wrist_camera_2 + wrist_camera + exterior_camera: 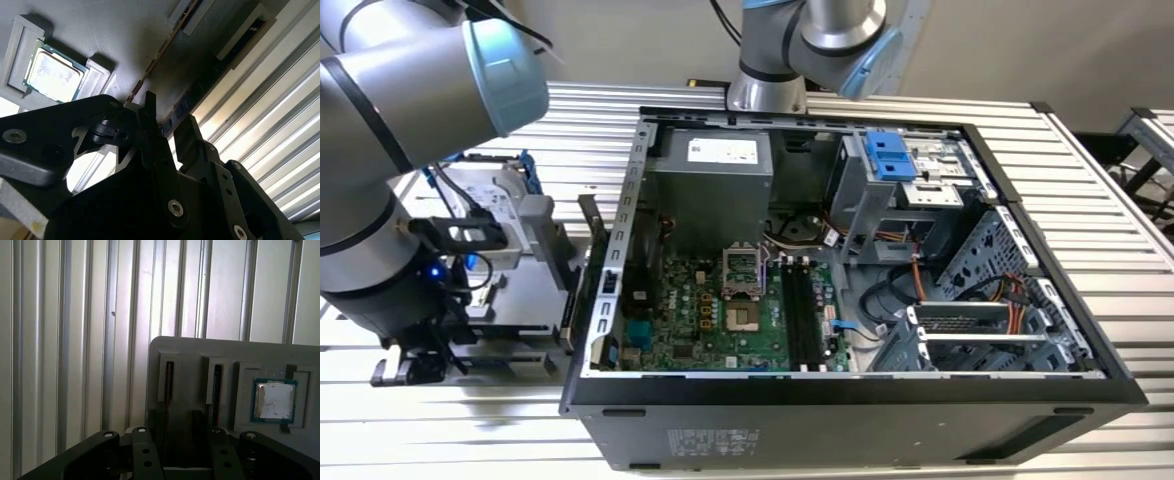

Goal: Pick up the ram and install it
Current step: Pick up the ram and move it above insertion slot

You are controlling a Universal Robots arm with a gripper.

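Exterior view: computer case [854, 386]; second wrist view: ram [190, 100].

Robotics lab, open computer case [854, 425], slatted metal bench [1121, 200]

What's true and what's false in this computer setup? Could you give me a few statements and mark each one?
1. The computer case lies open on a ribbed metal table. True.
2. The gripper is holding a memory stick. False: it is open, and both memory sticks stand on edge in slots of the grey holder.
3. The square silver chip sits in a recess of that holder. True.
4. The arm is reaching inside the case. False: it hangs outside the case, at the exterior view's left, with the gripper low over the holder.
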